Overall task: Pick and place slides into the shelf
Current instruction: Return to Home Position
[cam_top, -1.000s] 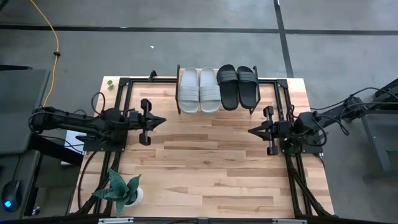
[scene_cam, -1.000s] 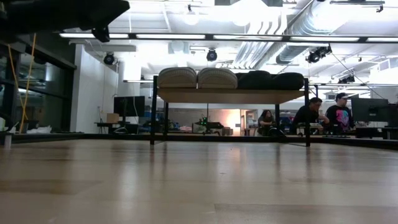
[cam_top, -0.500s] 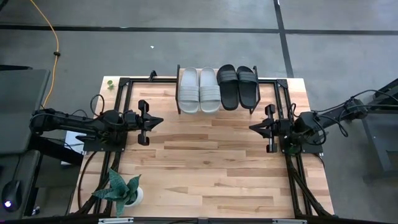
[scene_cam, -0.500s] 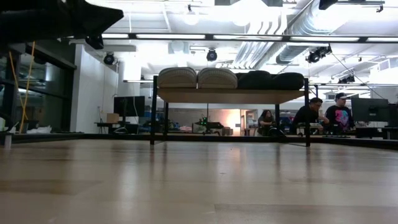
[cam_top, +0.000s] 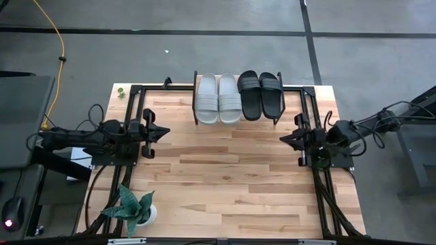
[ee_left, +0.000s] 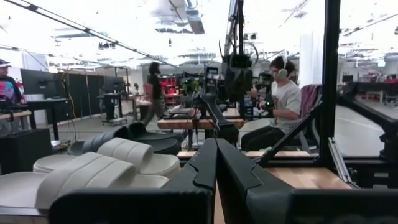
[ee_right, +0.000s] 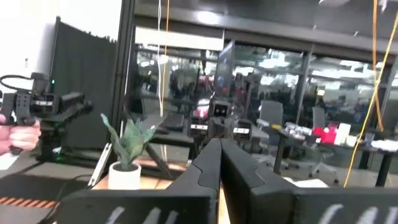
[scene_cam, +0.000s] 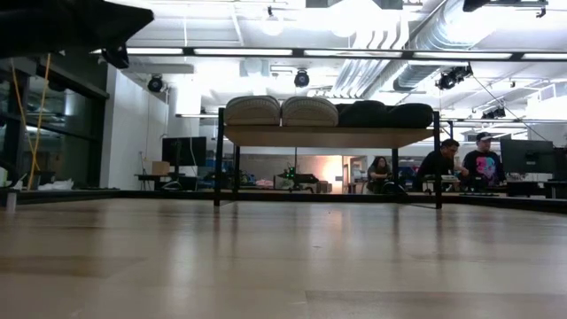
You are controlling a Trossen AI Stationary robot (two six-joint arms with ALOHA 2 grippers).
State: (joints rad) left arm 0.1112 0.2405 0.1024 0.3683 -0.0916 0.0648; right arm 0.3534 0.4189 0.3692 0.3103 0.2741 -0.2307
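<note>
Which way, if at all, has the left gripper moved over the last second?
Yes. In the high view the left gripper has drawn back toward the table's left edge, its tip now nearer the black frame rail on that side.

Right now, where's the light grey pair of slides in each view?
High view: the grey pair sits top centre, at the far edge of the table.
Low view: left of centre, on top of the shelf.
Left wrist view: lower left, close up.
Right wrist view: not in it.
Shared landmark: the black pair right beside it, also low and left wrist.
</note>
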